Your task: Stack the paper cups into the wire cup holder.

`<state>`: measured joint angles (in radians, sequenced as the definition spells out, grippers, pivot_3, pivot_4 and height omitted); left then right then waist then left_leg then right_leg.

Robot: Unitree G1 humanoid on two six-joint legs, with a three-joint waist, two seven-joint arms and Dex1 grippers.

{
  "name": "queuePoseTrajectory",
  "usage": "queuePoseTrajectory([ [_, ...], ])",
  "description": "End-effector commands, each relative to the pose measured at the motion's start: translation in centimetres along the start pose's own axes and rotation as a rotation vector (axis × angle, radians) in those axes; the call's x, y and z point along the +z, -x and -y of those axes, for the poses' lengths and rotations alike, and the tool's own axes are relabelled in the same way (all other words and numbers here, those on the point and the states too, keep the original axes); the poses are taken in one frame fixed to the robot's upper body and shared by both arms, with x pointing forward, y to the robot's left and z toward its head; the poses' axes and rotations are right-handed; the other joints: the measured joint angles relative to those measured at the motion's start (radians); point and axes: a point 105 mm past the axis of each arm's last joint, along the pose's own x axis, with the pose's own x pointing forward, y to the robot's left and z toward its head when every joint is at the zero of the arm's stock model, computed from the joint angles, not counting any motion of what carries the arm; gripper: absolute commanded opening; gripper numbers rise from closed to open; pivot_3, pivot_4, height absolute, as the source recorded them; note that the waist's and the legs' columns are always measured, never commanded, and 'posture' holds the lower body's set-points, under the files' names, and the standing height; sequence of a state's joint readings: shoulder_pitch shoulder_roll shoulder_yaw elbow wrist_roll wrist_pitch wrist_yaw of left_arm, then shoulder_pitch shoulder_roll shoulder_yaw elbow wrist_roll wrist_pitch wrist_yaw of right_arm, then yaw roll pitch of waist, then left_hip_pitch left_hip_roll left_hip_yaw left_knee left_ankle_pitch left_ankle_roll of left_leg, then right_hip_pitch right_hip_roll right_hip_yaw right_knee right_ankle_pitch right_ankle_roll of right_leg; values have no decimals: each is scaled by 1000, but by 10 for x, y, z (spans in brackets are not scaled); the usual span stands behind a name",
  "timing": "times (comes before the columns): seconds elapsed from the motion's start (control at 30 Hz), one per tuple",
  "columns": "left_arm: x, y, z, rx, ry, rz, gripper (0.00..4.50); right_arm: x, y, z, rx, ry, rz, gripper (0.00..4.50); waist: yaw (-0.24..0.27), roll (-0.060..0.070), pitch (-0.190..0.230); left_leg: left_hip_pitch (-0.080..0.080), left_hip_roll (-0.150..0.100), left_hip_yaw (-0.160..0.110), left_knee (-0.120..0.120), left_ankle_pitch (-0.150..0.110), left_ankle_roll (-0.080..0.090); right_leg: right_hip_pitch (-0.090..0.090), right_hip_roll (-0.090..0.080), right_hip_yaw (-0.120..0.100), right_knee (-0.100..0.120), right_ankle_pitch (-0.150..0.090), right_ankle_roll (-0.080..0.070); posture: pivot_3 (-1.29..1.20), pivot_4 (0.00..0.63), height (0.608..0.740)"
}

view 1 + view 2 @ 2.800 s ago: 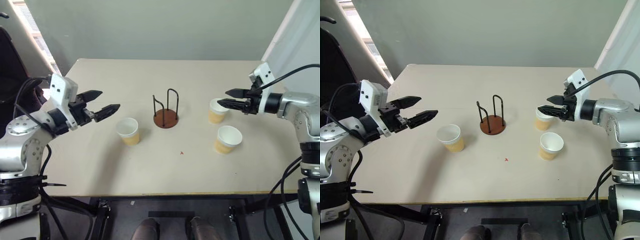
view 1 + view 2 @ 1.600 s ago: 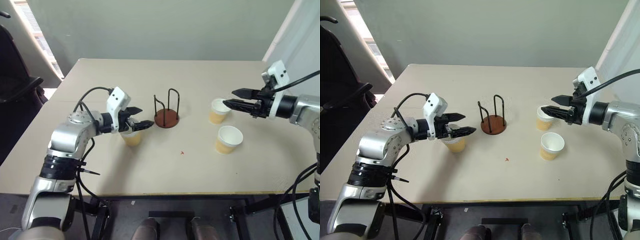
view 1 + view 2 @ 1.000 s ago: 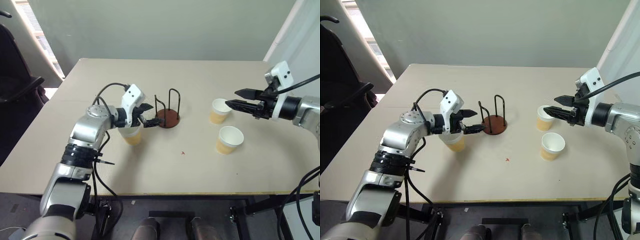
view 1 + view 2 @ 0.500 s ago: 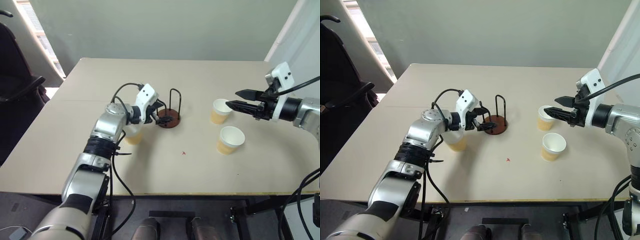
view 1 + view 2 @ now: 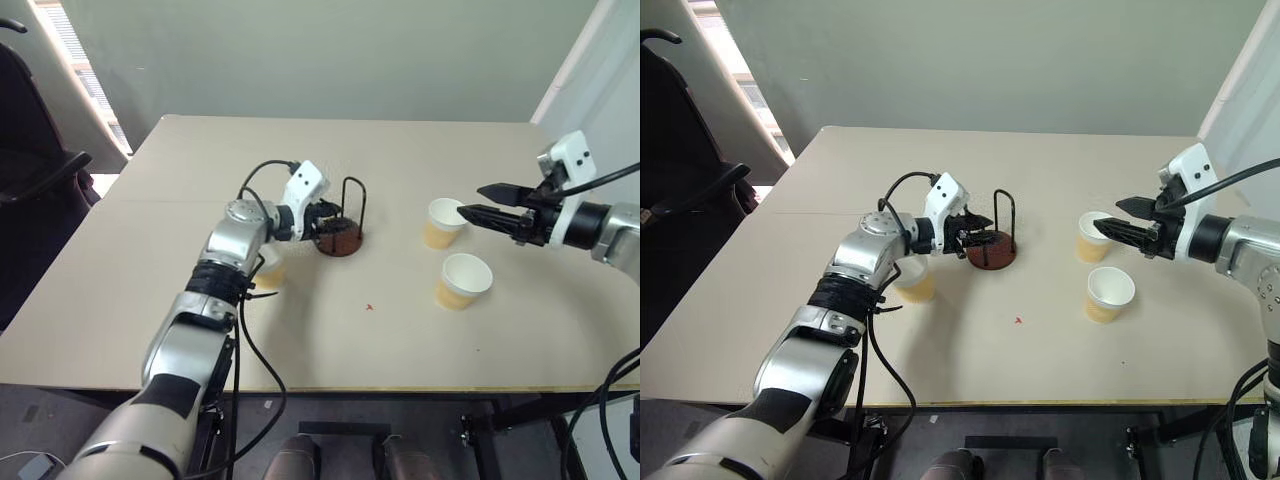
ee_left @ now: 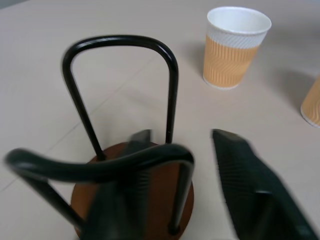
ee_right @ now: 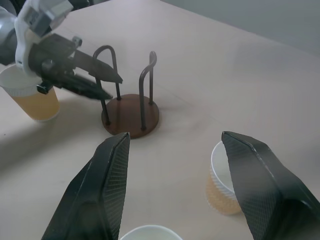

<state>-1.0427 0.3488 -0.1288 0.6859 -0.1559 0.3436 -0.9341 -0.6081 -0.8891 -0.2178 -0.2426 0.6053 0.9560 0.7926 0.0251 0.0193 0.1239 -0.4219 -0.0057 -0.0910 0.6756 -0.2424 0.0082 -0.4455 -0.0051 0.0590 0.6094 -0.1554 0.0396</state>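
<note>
The wire cup holder [image 5: 338, 238], a brown disc with black wire loops, stands mid-table. My left gripper [image 5: 336, 224] reaches into it from the left. Its jaws are narrowed but open, one on each side of the near wire loop [image 6: 100, 167], with a gap showing beside the wire. One paper cup [image 5: 917, 283] stands just left of the holder, partly hidden under my left forearm. Two more paper cups [image 5: 443, 222] [image 5: 462, 280] stand upright at the right. My right gripper [image 5: 470, 200] hovers open just above the farther one [image 7: 222, 185], holding nothing.
The beige table [image 5: 300, 340] has bare room in front of the holder, with a small red speck [image 5: 369, 307] on it. A dark chair [image 5: 30, 170] stands off the table's left side. A pale curtain hangs at the far right.
My left gripper has moved right, past the left cup and into the holder, and its jaws have narrowed around the near wire loop. The right arm has drawn back a little to the right.
</note>
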Motion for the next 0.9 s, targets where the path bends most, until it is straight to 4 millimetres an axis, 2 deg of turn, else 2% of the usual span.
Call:
queuePoseTrajectory([
  [0.03,24,6,-2,-19,-58,65,536,14,10,-1,-8,50,49,3026,0,0,0,0,0,0,0,0,0,0,0,0,0,0,0,0,150,740],
  [0.07,24,9,1,-55,-71,61,159,12,11,-5,16,55,40,3026,0,0,0,0,0,0,1,0,0,0,0,0,0,0,0,0,150,740],
  [0.1,23,11,5,-91,-87,58,48,10,12,-9,37,61,31,3026,0,0,0,0,0,0,1,0,0,0,0,0,0,0,0,0,150,740],
  [0.27,21,25,36,-312,-158,44,48,3,21,-29,147,21,-42,3026,1,0,0,-2,-1,1,1,0,-1,-1,0,0,0,-1,2,0,150,740],
  [0.4,20,27,60,-439,-175,39,48,13,32,-40,200,32,-56,3026,8,0,0,-4,-1,1,5,-1,-3,0,0,1,0,-3,3,0,150,740],
  [0.6,15,21,94,-590,-162,31,48,30,49,-57,268,50,-62,3026,9,0,0,-5,-2,1,7,-3,0,0,-2,1,-1,-3,3,0,150,740],
  [0.77,8,9,115,-656,-168,20,48,33,51,-57,257,42,-60,3026,7,0,0,-3,-1,2,7,-6,7,0,-2,1,0,-3,4,0,150,740],
  [0.9,2,1,118,-651,-181,2,48,33,48,-57,251,41,-55,3026,7,0,0,-3,-1,2,8,-6,7,0,-2,1,0,-3,4,0,150,740],
])
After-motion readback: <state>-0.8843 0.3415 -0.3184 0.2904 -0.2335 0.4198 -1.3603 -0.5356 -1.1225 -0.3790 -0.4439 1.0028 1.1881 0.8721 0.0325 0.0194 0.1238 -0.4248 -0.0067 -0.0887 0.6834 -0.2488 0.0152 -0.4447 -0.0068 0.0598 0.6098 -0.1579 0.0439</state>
